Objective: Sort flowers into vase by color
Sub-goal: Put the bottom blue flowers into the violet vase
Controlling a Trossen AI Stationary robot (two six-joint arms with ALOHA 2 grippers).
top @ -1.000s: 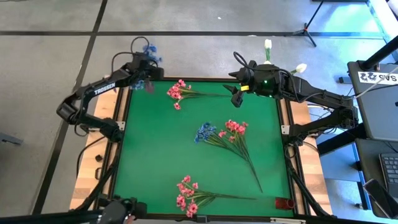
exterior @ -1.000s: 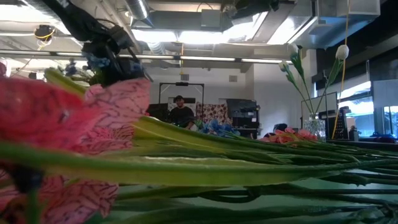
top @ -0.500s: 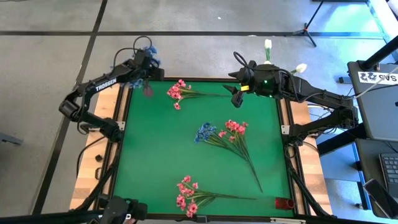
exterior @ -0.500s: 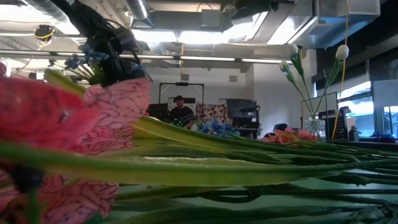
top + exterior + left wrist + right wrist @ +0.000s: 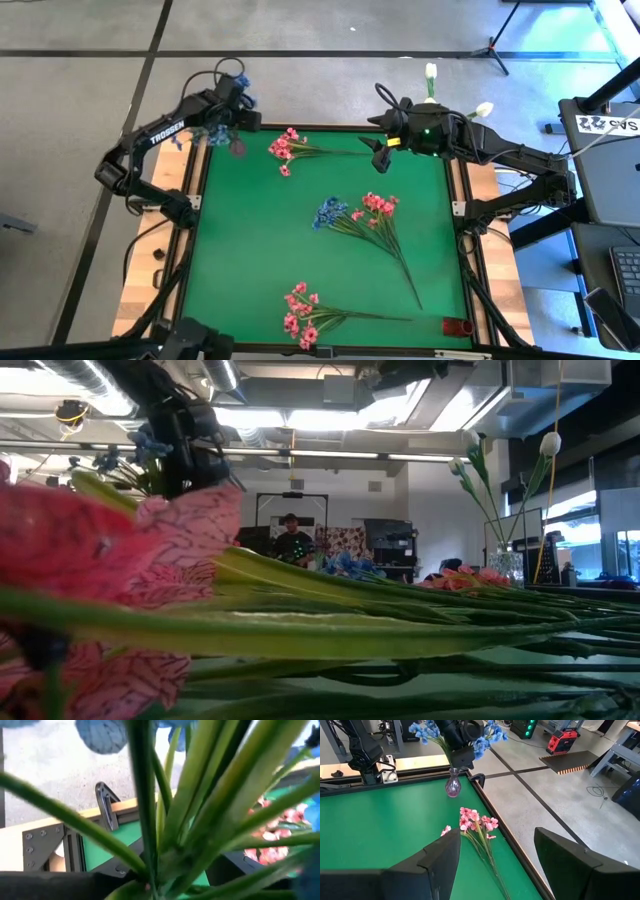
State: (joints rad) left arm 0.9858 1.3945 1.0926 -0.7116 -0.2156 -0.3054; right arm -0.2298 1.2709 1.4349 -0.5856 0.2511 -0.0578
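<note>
Left wrist view: blurred green stems [image 5: 190, 820] fill the picture, hiding the left gripper's jaws. Low view: pink blooms [image 5: 110, 560] against the lens block most of the worktop. Vase [image 5: 237, 146] contents indistinguishable from above.

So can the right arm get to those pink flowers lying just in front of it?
Probably yes. The right gripper is open and empty, and the pink spray lies flat on the green mat close by, with nothing between them. The left gripper is off holding a blue spray.

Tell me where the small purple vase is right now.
In the high view the purple vase hangs in the air over the green mat's far left corner, just below the left gripper holding blue flowers, with a pink spray lying to its right.
</note>
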